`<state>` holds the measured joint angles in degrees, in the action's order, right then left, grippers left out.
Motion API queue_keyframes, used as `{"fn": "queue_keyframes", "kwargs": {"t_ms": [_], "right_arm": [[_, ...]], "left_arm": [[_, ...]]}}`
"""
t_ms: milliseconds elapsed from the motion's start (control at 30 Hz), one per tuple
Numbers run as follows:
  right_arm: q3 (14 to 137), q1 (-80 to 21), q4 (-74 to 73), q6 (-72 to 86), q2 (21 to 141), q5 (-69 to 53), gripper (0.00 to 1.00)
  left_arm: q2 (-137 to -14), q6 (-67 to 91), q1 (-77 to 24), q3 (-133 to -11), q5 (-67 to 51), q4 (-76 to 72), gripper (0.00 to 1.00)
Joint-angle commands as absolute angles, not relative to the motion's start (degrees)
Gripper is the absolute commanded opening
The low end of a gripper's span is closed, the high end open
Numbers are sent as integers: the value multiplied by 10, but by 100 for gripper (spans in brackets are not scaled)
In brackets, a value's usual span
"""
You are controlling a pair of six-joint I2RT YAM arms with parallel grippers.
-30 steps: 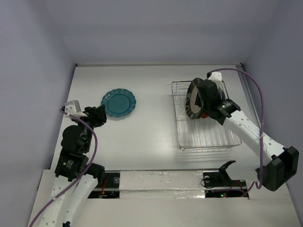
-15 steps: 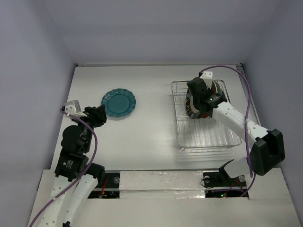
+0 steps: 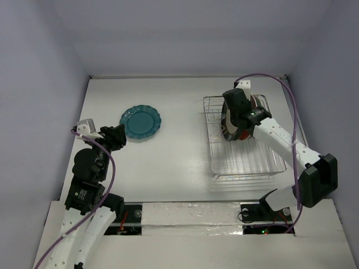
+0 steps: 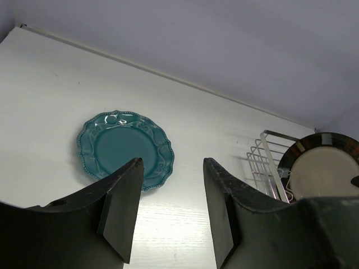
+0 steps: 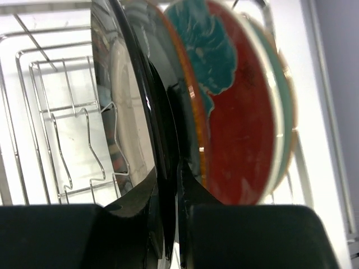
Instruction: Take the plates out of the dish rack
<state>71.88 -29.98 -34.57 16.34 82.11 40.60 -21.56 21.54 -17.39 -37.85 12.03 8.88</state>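
Right hand (image 5: pixel 168 230) clamps the dark-rimmed glossy plate (image 5: pixel 132 129), upright in the chrome wire dish rack (image 3: pixel 247 165); next, probably a straight lift clearing the red flowered plate (image 5: pixel 241 140).

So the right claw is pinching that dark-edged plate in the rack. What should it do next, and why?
Probably lift it straight up. The right claw is closed on the rim of the dark-rimmed plate, which stands on edge in the dish rack with the red plate close behind it, so a sideways pull could knock that neighbour.
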Motion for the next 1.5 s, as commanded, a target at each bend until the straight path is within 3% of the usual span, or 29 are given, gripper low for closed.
{"fn": "queue_keyframes", "kwargs": {"t_ms": [0, 333, 533, 600, 733, 1033, 1467], "right_arm": [[801, -297, -283, 140, 747, 440, 0], [879, -297, -254, 148, 664, 391, 0], [807, -297, -136, 254, 654, 189, 0], [791, -297, -69, 325, 685, 103, 0], [798, -343, 49, 447, 771, 97, 0], [925, -387, 110, 541, 1033, 13, 0], [1015, -429, 159, 668, 1231, -33, 0]], "left_arm": [[-210, 216, -171, -373, 119, 66, 44], [-210, 216, -171, -372, 119, 66, 44], [-213, 217, -171, -372, 119, 65, 44], [-212, 216, -171, -372, 119, 65, 44], [-216, 218, -165, -373, 119, 66, 44], [-217, 216, -165, -374, 119, 71, 43], [-217, 216, -160, -374, 119, 70, 43]]}}
